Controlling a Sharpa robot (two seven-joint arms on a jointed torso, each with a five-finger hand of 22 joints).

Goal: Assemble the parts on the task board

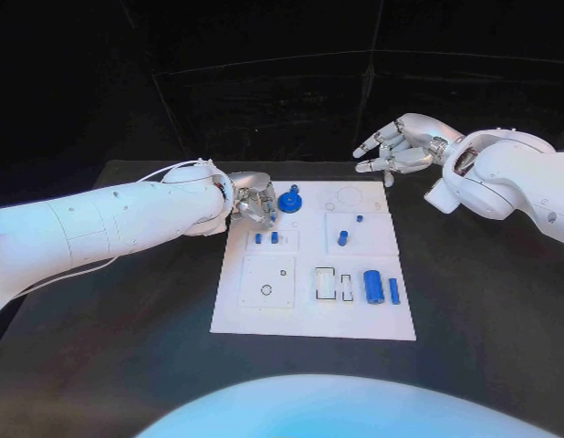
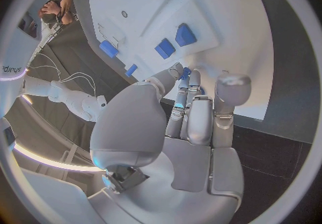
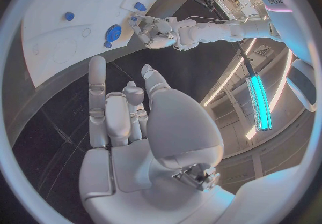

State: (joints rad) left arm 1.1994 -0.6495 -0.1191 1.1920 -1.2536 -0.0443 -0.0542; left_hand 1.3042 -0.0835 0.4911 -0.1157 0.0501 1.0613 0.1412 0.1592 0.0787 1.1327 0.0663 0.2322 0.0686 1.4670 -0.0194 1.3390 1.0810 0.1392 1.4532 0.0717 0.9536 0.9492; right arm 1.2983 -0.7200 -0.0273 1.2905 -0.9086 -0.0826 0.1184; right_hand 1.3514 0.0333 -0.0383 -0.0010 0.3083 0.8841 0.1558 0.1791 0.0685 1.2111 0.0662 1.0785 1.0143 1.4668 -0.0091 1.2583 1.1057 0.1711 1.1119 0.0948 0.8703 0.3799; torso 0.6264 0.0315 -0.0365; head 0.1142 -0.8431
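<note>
The task board [image 1: 311,315] lies mid-tabletop [image 1: 98,365], blue parts [image 1: 374,286] on it. The right hand [image 1: 398,146] hovers beyond it, fingers apart, empty. The left wrist view shows the left hand [image 2: 195,111] at the board's edge; whether it holds something, I cannot tell.

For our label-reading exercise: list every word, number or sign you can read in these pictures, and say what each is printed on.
"sharpa", partly cut off, on the white robot arm in the left wrist view.
Dark letters on the white arm in the right wrist view: too cut off to read.
White rectangular task board: outlines only, no text.
</note>
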